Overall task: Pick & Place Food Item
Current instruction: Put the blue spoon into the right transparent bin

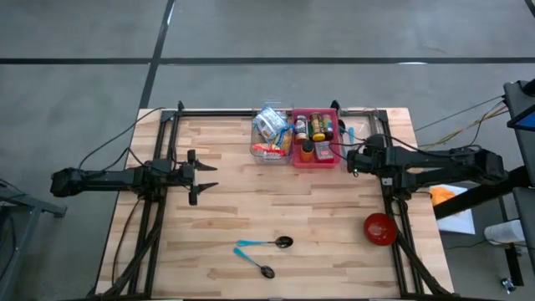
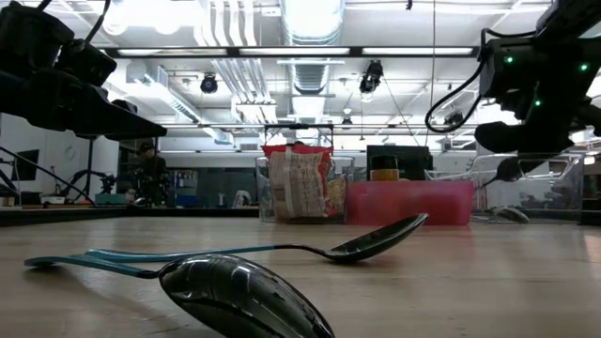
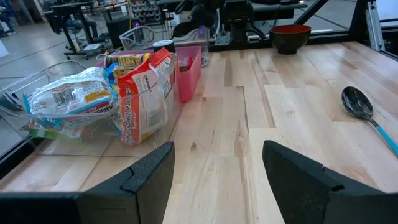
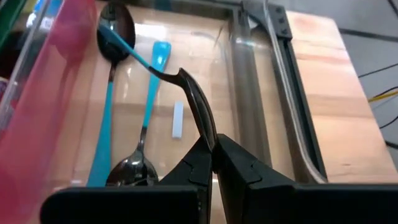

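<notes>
I read this as the release step, with a spoon already picked; my left gripper (image 1: 209,176) hovers over the bare left half of the desk (image 1: 251,209), its fingers (image 3: 149,171) spread apart and empty, aimed across the boards at the clear bin (image 3: 74,134) that holds the food packets; the red-and-white packet (image 3: 144,93) stands at the near side of that bin, leaning against its wall, and a silvery bag (image 3: 65,99) lies beside it deeper in; just beyond the bin sits the pink bin (image 1: 315,138) of bottles and jars. My right gripper (image 1: 353,159) hangs at the right of the pink bin, over a clear tray (image 4: 186,87) of spare spoons, its fingers (image 4: 239,165) pressed together on a spoon. The red bowl (image 1: 379,228) waits well apart at the near right of the desk, and two teal-handled spoons (image 1: 261,251) lie near the front edge. In my judgement the next move calls for carrying the left gripper forward and up over the bin rim, then dropping the open fingers around the top of the red-and-white packet; the packet is soft and crinkly, so to pick it up I would close on it gently and lift straight up, clear of the wall, before choosing where to set it down; that place the task does not name.
</notes>
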`<state>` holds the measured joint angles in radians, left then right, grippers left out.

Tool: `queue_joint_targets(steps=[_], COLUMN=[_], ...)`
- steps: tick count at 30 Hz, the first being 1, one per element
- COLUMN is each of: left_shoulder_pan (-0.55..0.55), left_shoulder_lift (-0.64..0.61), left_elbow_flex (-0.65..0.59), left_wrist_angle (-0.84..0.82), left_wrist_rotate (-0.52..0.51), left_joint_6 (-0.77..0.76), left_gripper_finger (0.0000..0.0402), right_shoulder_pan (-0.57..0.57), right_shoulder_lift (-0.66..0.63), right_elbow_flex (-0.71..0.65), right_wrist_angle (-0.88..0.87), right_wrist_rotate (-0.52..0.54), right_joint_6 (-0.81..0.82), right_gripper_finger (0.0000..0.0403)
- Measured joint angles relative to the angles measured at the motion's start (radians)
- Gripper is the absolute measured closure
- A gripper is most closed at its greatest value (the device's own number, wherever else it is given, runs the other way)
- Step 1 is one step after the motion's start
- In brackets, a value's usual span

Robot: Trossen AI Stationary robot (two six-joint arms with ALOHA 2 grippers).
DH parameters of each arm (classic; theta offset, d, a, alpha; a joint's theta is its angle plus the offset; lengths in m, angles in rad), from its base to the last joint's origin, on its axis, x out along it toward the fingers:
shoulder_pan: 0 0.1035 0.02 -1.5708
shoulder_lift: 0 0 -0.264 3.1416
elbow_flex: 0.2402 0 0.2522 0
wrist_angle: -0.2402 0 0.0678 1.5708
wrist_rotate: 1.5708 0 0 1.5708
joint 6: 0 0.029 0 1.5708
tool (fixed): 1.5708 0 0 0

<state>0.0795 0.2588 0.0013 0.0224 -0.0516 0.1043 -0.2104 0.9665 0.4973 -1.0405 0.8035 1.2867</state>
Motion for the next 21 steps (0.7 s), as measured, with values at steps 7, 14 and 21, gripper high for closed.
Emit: queue_joint_targets(steps=[7, 14, 21], left_shoulder_pan=[0.000, 0.000, 0.000], left_shoulder_lift=[0.000, 0.000, 0.000], left_elbow_flex=[0.000, 0.000, 0.000], left_wrist_angle=[0.000, 0.000, 0.000], left_wrist_rotate=[0.000, 0.000, 0.000], left_joint_6=[0.000, -0.003, -0.003], left_gripper_finger=[0.0158, 0.0158, 0.0158], right_shoulder_pan=[-0.005, -0.017, -0.017], right_shoulder_lift=[-0.002, -0.002, -0.002], right_elbow_flex=[0.000, 0.000, -0.001], right_wrist_angle=[-0.001, 0.000, -0.004], right_wrist_rotate=[-0.079, -0.101, -0.108], right_joint_6=[0.000, -0.004, 0.042], right_gripper_finger=[0.0394, 0.0385, 0.0336])
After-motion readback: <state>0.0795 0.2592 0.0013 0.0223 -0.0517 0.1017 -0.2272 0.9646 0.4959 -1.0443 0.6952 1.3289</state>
